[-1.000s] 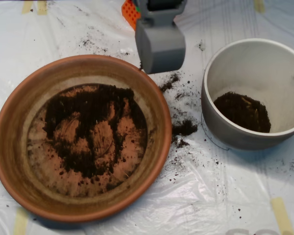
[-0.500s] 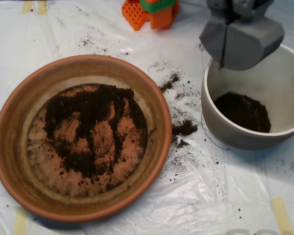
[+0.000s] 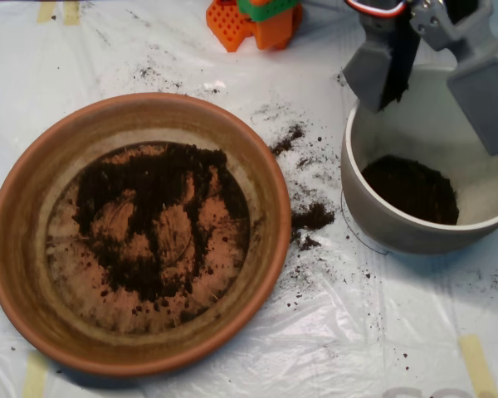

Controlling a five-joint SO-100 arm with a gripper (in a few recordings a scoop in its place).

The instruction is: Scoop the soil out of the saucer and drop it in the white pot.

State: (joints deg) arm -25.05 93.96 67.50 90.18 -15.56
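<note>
The scoop (image 3: 436, 83) is located at the upper right of the frame, above the far rim of the white pot (image 3: 373, 211). Its two grey shells are spread wide apart: the left shell hangs over the pot's upper-left rim, and the right shell extends over the pot's right interior. Half a second earlier the shells were pressed together in the same area above the rim; one second earlier the closed scoop was at the upper centre, just beyond the rim of the saucer (image 3: 33, 199). A dark mass shows between the shells, next to the left shell; whether it is soil or shadow cannot be determined. The soil (image 3: 149, 215) lies mainly in the saucer, at the left and centre of the frame, as an irregular dark patch with bare terracotta showing through it; this patch is unchanged across the frames. A second pile of soil lies on the floor of the white pot, toward its lower left. Loose clumps and specks are scattered on the plastic sheet (image 3: 332, 332) between the saucer and the pot. An orange and green block (image 3: 257, 18) sits at the top edge, in view since the scoop moved right.
</note>
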